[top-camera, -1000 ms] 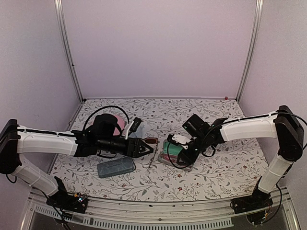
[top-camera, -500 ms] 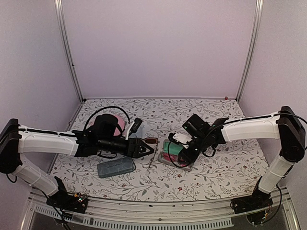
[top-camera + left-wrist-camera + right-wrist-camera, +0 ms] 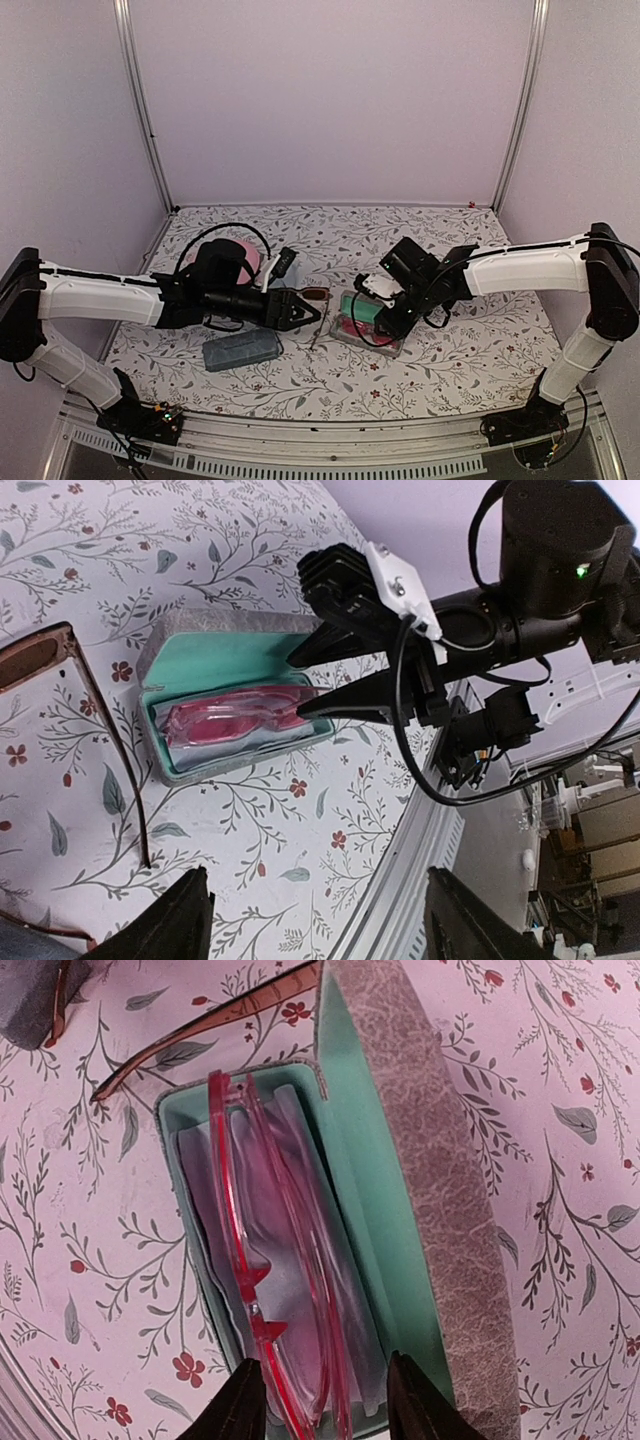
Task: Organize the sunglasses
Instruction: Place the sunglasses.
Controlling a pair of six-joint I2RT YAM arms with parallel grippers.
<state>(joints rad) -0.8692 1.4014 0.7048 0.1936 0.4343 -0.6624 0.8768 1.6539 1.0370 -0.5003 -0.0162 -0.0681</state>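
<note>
Both empty: left pincer (image 3: 318, 875) wide; right pincer (image 3: 296, 687) narrowing slightly, parted above pink sunglasses (image 3: 285, 1290) seated in case (image 3: 420, 1160); dark sunglasses (image 3: 30, 660) remain outside

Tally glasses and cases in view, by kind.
Sunglasses: 2 (pink-framed pair lying in the open case; dark-framed pair outside any case)
Cases: 2 (open teal-lined case; closed blue-grey case)
Total: 4
</note>
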